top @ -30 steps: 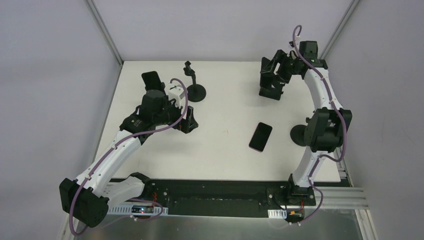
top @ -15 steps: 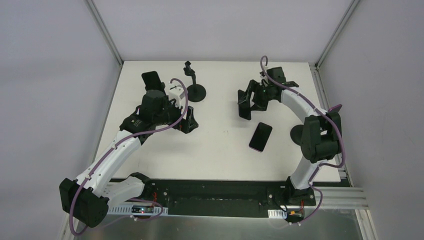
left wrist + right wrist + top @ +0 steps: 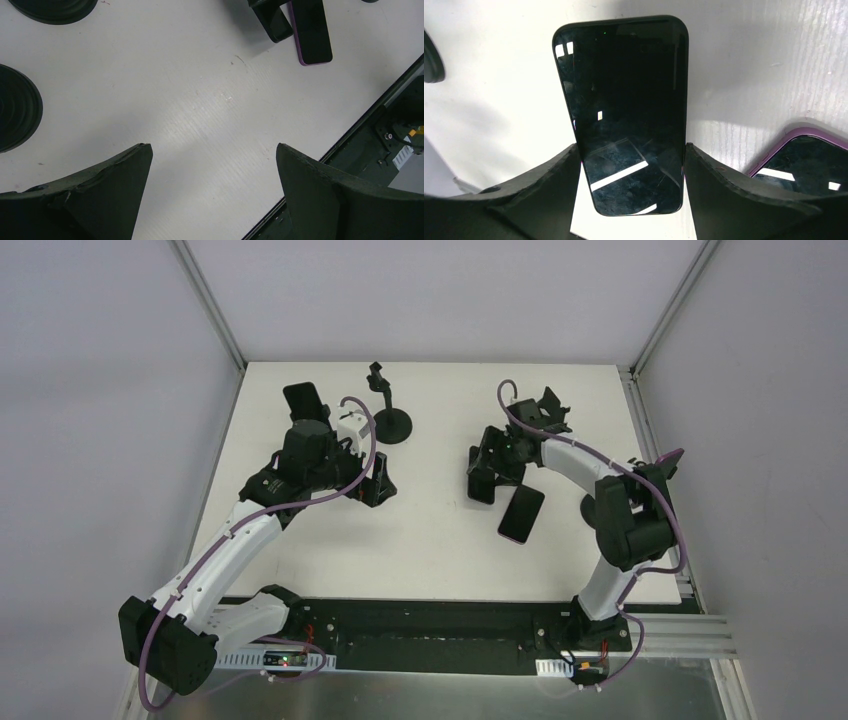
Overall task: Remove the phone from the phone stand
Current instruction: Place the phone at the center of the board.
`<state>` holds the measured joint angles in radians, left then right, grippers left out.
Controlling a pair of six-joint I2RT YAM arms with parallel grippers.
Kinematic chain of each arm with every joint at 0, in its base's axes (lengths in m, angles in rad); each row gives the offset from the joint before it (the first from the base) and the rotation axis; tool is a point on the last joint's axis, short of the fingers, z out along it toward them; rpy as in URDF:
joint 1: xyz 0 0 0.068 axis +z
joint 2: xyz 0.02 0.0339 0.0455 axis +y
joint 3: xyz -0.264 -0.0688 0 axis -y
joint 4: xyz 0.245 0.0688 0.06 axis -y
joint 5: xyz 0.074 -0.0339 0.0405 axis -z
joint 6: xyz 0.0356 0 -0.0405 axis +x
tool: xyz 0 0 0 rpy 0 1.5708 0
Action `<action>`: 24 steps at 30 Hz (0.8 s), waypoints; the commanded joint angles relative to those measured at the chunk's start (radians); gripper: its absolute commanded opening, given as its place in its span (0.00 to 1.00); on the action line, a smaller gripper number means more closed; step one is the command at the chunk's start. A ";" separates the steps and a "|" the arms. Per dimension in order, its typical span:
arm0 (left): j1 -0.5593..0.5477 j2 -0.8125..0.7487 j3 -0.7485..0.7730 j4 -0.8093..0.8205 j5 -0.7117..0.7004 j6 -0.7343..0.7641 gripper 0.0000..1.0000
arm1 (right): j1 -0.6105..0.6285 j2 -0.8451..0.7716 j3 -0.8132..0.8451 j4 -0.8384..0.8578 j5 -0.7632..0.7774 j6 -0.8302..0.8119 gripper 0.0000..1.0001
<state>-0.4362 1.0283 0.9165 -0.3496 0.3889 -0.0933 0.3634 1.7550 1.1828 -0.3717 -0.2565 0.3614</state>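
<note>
Black glass fills the right wrist view: the phone lies face up between the fingers of the right gripper, which is clamped on its two long edges. Holding it by the edges keeps the screen clear of the pads and the body level, which suits laying it flat. From above, this grip sits over the middle of the table, slightly toward the right edge, just beside a purple-cased phone that lies flat on the surface. I cannot tell whether the held phone already touches the table or hangs just above it.

The phone is clear of any holder. A bare stand stands near the far edge with nothing in its clip, and a round stand base sits toward the right edge, partly hidden by the right arm. Which of them carried the phone cannot be read from here. Another dark phone stands tilted near the far left corner, its support hidden behind the left arm.

The left gripper hangs over bare table on the left half with its jaws spread wide and nothing between them. It seems parked there to leave the centre free.

The removal looks essentially done. What likely remains is to set the phone down next to the purple one without overlapping it, then let go.
</note>
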 commanded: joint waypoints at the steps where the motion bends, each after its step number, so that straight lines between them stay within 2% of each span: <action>1: 0.013 -0.009 0.002 0.004 0.017 -0.003 1.00 | 0.053 -0.079 0.013 -0.004 0.189 0.053 0.58; 7: 0.013 -0.010 0.004 0.004 0.015 -0.003 1.00 | 0.101 -0.050 0.042 -0.101 0.401 0.128 0.57; 8: 0.013 -0.010 0.003 0.004 0.015 -0.003 1.00 | 0.104 -0.044 0.038 -0.105 0.417 0.153 0.60; 9: 0.012 -0.010 0.004 0.004 0.016 -0.003 1.00 | 0.107 -0.040 0.032 -0.102 0.428 0.183 0.65; 11: 0.014 -0.011 0.002 0.004 0.014 -0.002 1.00 | 0.111 -0.038 0.011 -0.091 0.449 0.236 0.66; 24: 0.014 -0.006 0.005 0.004 0.011 0.000 1.00 | 0.142 0.014 0.035 -0.151 0.499 0.375 0.65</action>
<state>-0.4362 1.0283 0.9165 -0.3496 0.3885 -0.0933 0.4885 1.7496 1.1782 -0.4843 0.2081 0.6781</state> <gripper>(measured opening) 0.995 0.716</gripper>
